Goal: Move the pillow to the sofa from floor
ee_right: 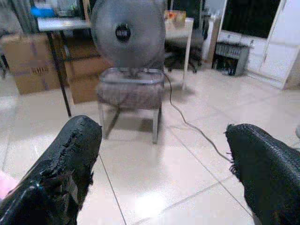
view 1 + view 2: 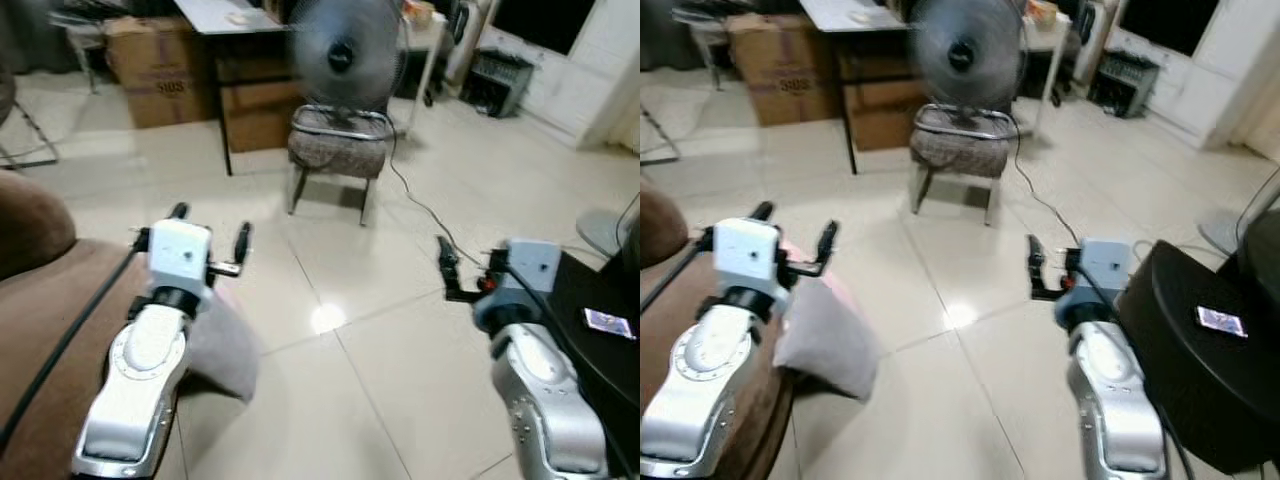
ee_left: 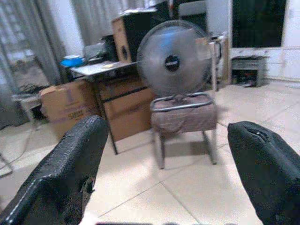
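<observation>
Grey pillow [image 2: 825,340] leaning against the front edge of the brown sofa [image 2: 60,330], lower corner hanging toward the tiled floor [image 2: 340,380]. Left gripper [image 2: 210,235] raised high, well clear of the pillow, fingers spread wide, holding nothing. Right gripper [image 2: 1035,270] held out over bare tiles, well apart from the pillow, fingers also spread. Ahead, a fan [image 2: 345,55] standing on a stool [image 2: 335,150]; cardboard boxes [image 2: 160,70] beside a desk.

Both forearms are rounded silver shells ending in boxy pale-grey wrist blocks. Each pincer, left pincer [image 2: 210,232] and right pincer [image 2: 1036,268], carries long black fingers with worn, rough padding [image 1: 70,159]. A black cable [image 2: 70,335] trails along the left arm.
</observation>
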You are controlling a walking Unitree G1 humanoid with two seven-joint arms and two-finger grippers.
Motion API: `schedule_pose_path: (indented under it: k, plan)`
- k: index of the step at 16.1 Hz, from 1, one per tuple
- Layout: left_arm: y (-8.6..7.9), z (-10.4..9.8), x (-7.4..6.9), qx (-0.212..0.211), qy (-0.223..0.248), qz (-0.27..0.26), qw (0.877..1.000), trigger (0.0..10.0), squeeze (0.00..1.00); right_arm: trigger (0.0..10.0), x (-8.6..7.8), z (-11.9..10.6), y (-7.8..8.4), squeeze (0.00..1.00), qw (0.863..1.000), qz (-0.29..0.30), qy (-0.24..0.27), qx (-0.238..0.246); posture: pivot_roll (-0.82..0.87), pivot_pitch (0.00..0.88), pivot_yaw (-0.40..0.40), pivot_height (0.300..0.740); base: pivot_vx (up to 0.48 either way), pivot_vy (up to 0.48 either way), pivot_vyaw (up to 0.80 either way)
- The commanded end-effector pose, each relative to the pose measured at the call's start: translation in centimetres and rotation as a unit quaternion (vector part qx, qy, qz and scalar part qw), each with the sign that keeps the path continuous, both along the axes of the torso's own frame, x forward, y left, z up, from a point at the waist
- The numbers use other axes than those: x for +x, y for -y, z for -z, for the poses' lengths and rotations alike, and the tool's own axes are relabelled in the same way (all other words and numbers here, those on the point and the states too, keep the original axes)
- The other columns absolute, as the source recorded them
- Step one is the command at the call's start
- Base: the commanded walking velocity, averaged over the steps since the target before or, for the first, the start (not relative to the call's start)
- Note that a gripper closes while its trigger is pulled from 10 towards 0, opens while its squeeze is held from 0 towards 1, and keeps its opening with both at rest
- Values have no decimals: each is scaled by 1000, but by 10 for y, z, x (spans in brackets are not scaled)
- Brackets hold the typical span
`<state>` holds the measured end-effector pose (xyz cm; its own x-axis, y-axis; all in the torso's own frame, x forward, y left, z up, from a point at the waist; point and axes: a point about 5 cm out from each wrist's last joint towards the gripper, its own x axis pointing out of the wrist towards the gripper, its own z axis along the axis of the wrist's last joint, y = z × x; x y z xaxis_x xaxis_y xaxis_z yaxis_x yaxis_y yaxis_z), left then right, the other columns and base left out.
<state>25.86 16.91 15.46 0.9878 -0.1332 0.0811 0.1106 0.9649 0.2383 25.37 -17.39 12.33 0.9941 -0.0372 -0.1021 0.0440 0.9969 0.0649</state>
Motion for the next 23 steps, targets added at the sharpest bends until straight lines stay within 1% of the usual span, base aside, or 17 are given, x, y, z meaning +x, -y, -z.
schedule_pose_path:
  k: [1,3,5,7,8,11,12,14,17,23]
  plan:
    - [-7,1,0,7,-1,-12,1000,10000,584,10000,4,-4,-6,0,1000,-12,8,6,84,0,-37,740,341,0,0]
    - [-8,1,0,10,-1,-16,1000,10000,584,10000,5,-3,-7,0,1000,-15,6,6,84,0,-37,740,343,0,0]
    - [-11,1,1,13,-1,-22,1000,10000,584,10000,6,-3,-8,0,999,-24,5,22,85,0,-36,740,339,0,0]
    - [-12,1,1,13,-1,-24,1000,10000,588,10000,6,-3,-9,0,999,-27,3,26,87,0,-38,740,341,0,0]
    - [-14,2,1,15,-2,-26,1000,10000,588,10000,7,-4,-11,0,999,-38,4,16,87,0,-38,740,341,0,0]
    - [-15,2,1,17,-3,-27,999,10000,588,10000,6,-5,-15,0,999,-53,4,0,87,0,-38,740,341,0,738]
    - [-15,2,1,17,-3,-27,999,10000,588,10000,7,-5,-16,0,999,-53,5,7,87,0,-34,740,337,0,800]
    - [-16,3,2,20,-4,-28,999,10000,588,10000,7,-5,-13,0,999,-43,8,27,87,0,-34,740,341,0,0]
    - [-17,4,2,22,-6,-28,999,10000,588,10000,7,-6,-14,0,999,-44,15,10,88,0,-33,740,341,0,0]
    - [-16,5,1,23,-8,-20,999,10000,588,10000,7,-6,-13,0,999,-39,18,9,88,0,-33,740,341,0,0]
